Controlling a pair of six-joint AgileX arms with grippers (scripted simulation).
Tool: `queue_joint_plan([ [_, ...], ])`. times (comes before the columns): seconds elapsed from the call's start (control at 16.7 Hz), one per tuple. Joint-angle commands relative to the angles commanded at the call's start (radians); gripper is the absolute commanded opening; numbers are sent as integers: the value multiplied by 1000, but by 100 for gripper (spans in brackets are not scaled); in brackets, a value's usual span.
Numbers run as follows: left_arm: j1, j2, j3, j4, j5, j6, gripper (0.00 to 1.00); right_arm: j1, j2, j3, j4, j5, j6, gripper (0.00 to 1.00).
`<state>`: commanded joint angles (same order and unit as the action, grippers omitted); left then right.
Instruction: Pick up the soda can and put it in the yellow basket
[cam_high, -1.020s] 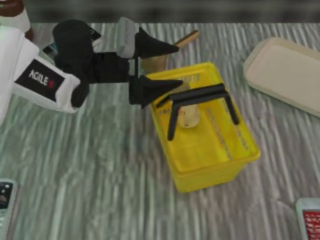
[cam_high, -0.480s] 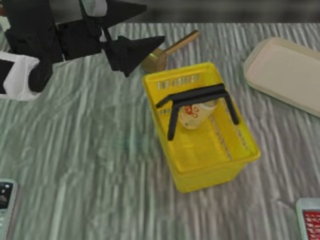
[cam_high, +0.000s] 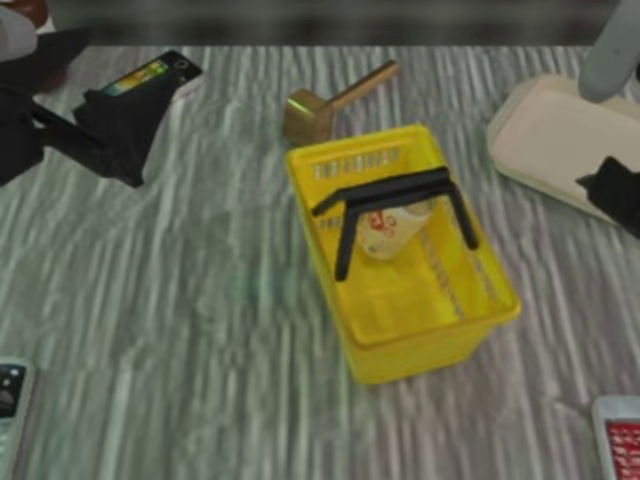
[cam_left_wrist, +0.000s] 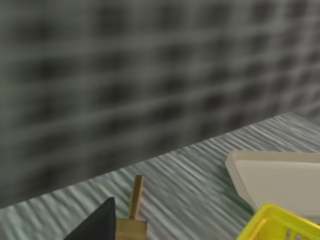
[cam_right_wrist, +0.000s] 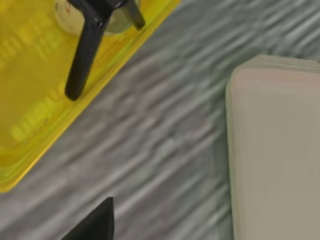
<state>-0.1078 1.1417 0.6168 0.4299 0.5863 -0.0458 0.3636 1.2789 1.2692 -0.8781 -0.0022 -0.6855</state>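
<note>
Left gripper (cam_high: 95, 125): far left of the table, well apart from the can, holding nothing; finger spread cannot be told.
Can (cam_high: 390, 228): lies tilted in the basket (cam_high: 440, 330), under its black handle (cam_high: 395, 192), top toward the tray (cam_high: 560, 140).
Right gripper (cam_high: 612, 190): over the tray, right edge; opening unclear.

One yellow basket (cam_high: 400, 300) with one black folding handle (cam_high: 395, 192). One soda can (cam_high: 390, 230) inside it. One beige tray (cam_high: 560, 150) at the table's (cam_high: 200, 330) right edge. One brass-coloured mallet (cam_high: 330, 100) near the far edge. One phone (cam_high: 150, 78) at the far left corner. Two partly cropped flat objects, one at each near corner (cam_high: 10, 400) (cam_high: 620, 435). Two grippers: left gripper (cam_high: 90, 130), right gripper (cam_high: 615, 190).
</note>
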Motion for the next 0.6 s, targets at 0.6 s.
queue_joint_plan([
  [0.6, 112, -988, -525, -376, -490, 27, 100, 225, 902, 886, -566, 9, -442, 100],
])
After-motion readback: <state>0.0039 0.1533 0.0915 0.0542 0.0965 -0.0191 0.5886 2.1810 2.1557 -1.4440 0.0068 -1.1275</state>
